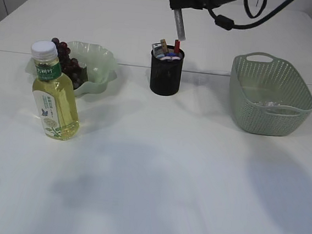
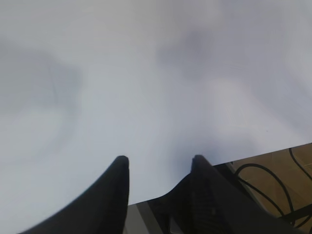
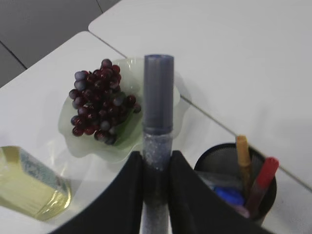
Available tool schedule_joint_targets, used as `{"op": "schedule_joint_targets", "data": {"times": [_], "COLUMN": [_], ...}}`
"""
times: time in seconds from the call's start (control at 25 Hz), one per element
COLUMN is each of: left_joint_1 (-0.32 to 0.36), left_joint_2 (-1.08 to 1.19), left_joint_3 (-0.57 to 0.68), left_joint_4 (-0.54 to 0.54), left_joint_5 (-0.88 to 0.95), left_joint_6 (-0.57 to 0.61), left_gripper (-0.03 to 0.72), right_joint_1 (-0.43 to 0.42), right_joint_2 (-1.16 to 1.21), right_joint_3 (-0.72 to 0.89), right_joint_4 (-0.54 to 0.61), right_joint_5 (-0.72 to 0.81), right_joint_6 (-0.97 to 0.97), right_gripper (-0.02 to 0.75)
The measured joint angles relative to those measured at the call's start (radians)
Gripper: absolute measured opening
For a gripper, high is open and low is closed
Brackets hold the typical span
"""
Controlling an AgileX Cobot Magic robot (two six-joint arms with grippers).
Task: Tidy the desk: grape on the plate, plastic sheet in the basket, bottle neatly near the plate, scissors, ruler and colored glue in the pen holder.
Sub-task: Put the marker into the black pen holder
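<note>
My right gripper (image 3: 157, 158) is shut on a grey glitter glue tube (image 3: 158, 97), held cap-down in the air above the black mesh pen holder (image 1: 166, 71). In the exterior view the tube (image 1: 180, 24) hangs just above and behind the holder's rim. Inside the holder stand a tan stick (image 3: 243, 156), a red piece (image 3: 263, 178) and blue parts; I cannot tell scissors or ruler among them. Dark grapes (image 1: 67, 61) lie on the pale green plate (image 1: 97, 70). The yellow bottle (image 1: 55, 93) stands upright in front of the plate. My left gripper (image 2: 160, 158) is open over bare table, holding nothing.
A green woven basket (image 1: 271, 95) sits at the right with something pale lying in its bottom. The left wrist view shows the table edge (image 2: 243, 158) with floor and cables beyond it. A seam between two tabletops runs behind the holder.
</note>
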Motion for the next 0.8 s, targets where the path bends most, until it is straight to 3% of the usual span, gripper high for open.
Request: {"op": "schedule_joint_targets", "data": {"times": [0.28, 0.6, 0.8], "left_joint_1": [0.000, 0.000, 0.000], "left_joint_2": [0.000, 0.000, 0.000], "left_joint_3": [0.000, 0.000, 0.000], "left_joint_4": [-0.002, 0.000, 0.007], "left_joint_5": [0.003, 0.003, 0.003], "left_joint_6": [0.000, 0.000, 0.000], "left_gripper": [0.308, 0.308, 0.308], "right_joint_1": [0.000, 0.000, -0.002], "right_joint_2": [0.138, 0.241, 0.279], "right_joint_3": [0.000, 0.002, 0.002], "right_joint_4": [0.302, 0.839, 0.922], "right_joint_5": [-0.208, -0.354, -0.377], "right_joint_6": [-0.449, -0.964, -1.083], "right_gripper": [0.143, 0.132, 0.132]}}
